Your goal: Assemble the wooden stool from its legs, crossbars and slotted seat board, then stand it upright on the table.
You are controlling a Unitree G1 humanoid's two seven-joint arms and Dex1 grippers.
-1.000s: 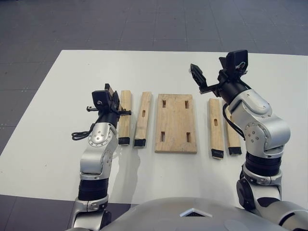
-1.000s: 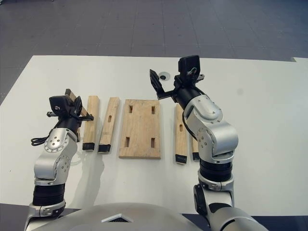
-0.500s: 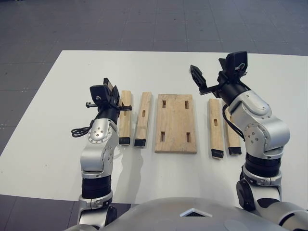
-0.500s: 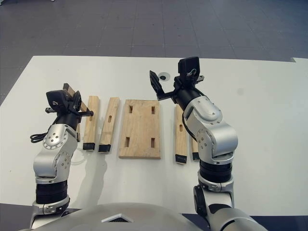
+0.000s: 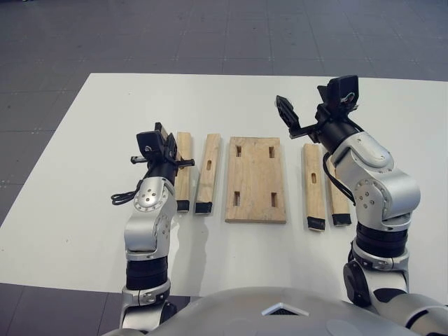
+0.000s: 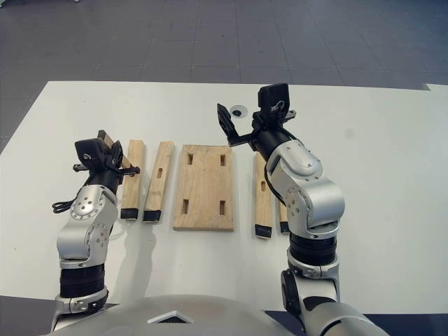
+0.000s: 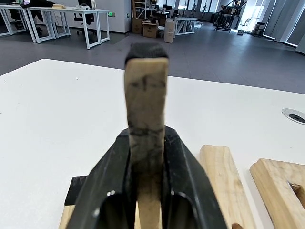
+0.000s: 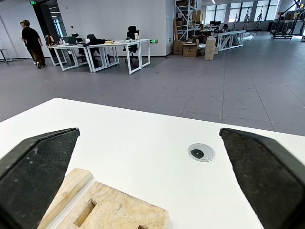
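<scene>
The slotted seat board [image 5: 255, 178] lies flat mid-table. Two legs with black ends [image 5: 182, 170] [image 5: 207, 173] lie to its left, and two more [image 5: 313, 185] [image 5: 339, 199] to its right. My left gripper [image 5: 162, 145] hovers just left of the left-hand legs. It is shut on a narrow wooden piece with a black tip [image 7: 146, 95], which juts forward between the fingers [image 7: 178, 167]. My right gripper [image 5: 306, 117] is raised above the board's far right corner and open wide, with nothing between its pads [image 8: 38, 162].
A round cable grommet [image 6: 240, 110] is set into the white table [image 5: 84, 203] behind the board. The table has bare room at the front and far right. Grey floor lies beyond its far edge.
My left arm swayed slightly left, then back to the right, still holding the wooden piece. The right arm and the parts on the table have not moved.
</scene>
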